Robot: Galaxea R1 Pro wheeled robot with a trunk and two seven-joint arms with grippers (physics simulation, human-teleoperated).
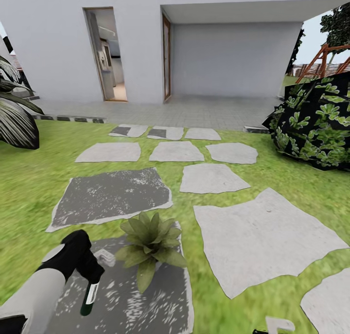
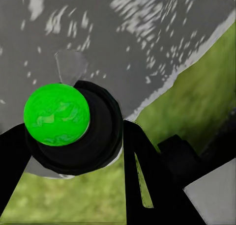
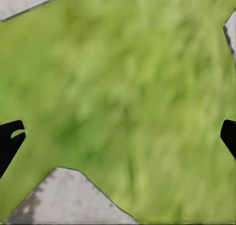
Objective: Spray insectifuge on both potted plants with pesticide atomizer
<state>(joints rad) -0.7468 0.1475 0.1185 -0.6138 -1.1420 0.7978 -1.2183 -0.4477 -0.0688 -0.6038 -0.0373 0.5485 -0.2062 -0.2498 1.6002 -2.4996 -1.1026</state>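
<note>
My left gripper [image 1: 86,268] is shut on the pesticide atomizer [image 1: 90,293], a small dark bottle with a pale label and a green end, which hangs tilted downward from the fingers. In the left wrist view the atomizer [image 2: 73,129] sits between the black fingers [image 2: 147,181], its bright green round end facing the camera. Just to its right a potted plant [image 1: 150,244], a rosette of pointed green leaves, stands on a dark grey stepping stone [image 1: 131,305]; the leaves hide its pot. My right gripper [image 3: 118,136] is open above the grass, nothing between its fingertips.
Pale and dark stepping stones [image 1: 262,239] lie across the lawn toward a paved patio and a white house with an open doorway [image 1: 109,57]. A large broad-leaved shrub [image 1: 316,125] stands at the right, and palm fronds [image 1: 14,115] at the left.
</note>
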